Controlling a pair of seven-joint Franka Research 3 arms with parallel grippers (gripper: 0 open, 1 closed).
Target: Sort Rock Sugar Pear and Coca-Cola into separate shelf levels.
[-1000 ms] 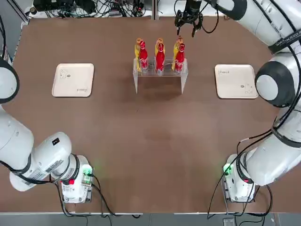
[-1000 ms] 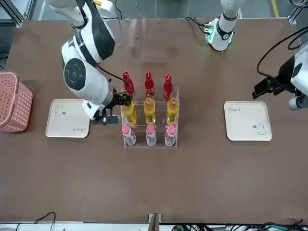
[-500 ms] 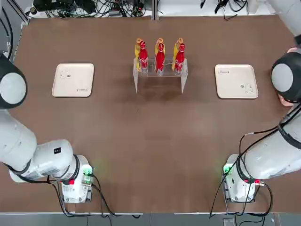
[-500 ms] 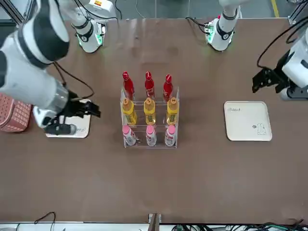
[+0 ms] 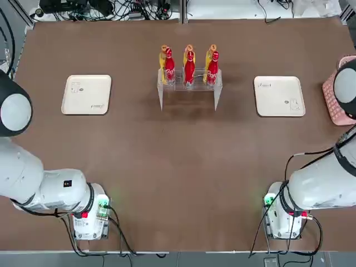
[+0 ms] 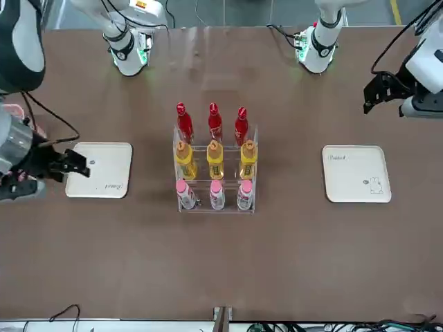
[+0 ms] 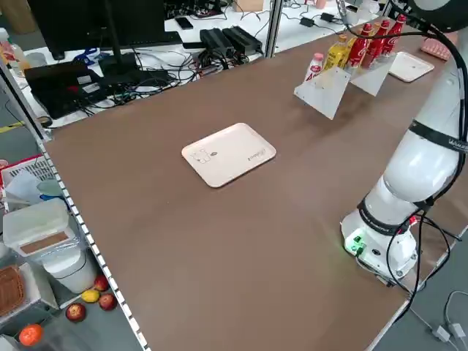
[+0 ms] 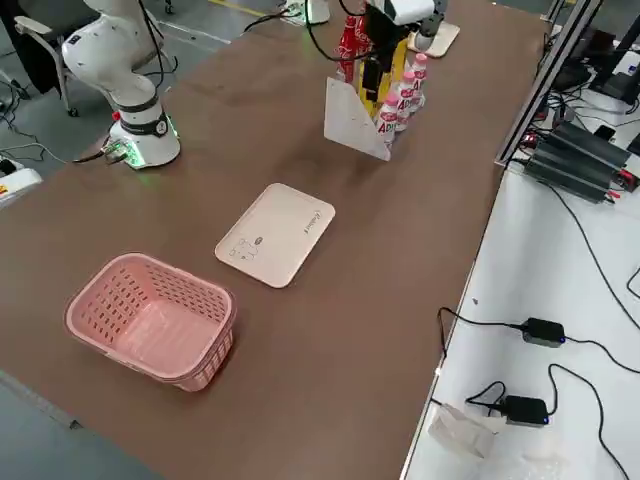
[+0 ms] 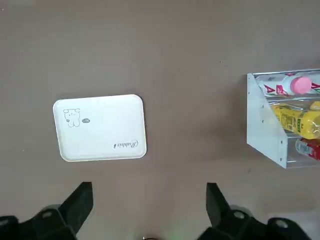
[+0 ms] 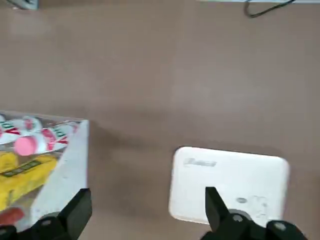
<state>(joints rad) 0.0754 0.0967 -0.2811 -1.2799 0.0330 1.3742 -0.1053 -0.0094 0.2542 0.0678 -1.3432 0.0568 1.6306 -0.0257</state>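
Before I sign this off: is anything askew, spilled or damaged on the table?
Nothing stands out: the red bottles, yellow bottles and pink-capped bottles stand in rows on the rack, with no spill visible.

In the overhead view, both grippers are out of frame, the pink basket [image 5: 340,92] is cut off at the right edge, and the front bottles with pink caps [image 6: 216,196] are hidden behind the red bottles [image 5: 189,69].
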